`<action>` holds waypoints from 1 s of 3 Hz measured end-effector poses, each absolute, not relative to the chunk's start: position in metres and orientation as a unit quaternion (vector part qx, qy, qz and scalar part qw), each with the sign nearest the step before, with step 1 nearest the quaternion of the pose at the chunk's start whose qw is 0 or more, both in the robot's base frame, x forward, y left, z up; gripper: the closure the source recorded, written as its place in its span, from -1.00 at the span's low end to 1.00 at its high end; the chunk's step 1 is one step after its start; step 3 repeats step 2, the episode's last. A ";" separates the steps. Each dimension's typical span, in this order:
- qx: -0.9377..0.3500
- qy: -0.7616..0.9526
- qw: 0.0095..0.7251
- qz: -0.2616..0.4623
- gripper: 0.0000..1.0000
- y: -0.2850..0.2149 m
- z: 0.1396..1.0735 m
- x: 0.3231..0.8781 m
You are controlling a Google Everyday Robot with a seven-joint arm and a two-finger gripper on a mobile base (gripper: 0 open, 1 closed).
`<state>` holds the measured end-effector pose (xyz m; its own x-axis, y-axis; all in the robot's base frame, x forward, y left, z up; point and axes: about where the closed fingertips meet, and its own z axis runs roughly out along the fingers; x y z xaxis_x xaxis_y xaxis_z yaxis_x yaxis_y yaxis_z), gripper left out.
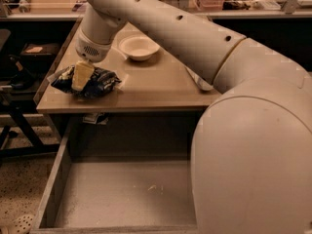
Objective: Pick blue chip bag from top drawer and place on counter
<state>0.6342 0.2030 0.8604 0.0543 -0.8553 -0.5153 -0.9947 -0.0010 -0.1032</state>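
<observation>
The blue chip bag [100,82] lies on the tan counter [156,87], near its front left corner. My gripper [82,78] reaches down from the big cream arm and sits right on top of the bag, covering its middle. The top drawer [53,179] is pulled out below the counter's front edge, and its dusty grey floor holds nothing I can see. My arm's bulky body hides the right part of the drawer and of the counter.
A white bowl [139,47] stands on the counter behind the bag. A pale object [202,84] shows partly under my arm at the counter's right. Dark furniture [14,77] stands to the left. A cluttered shelf [243,1] runs along the back.
</observation>
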 end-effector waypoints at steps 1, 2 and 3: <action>-0.690 0.670 0.225 0.155 -1.00 0.203 0.860 0.634; -0.690 0.670 0.225 0.155 -1.00 0.203 0.860 0.634; -0.690 0.670 0.225 0.155 -1.00 0.203 0.860 0.634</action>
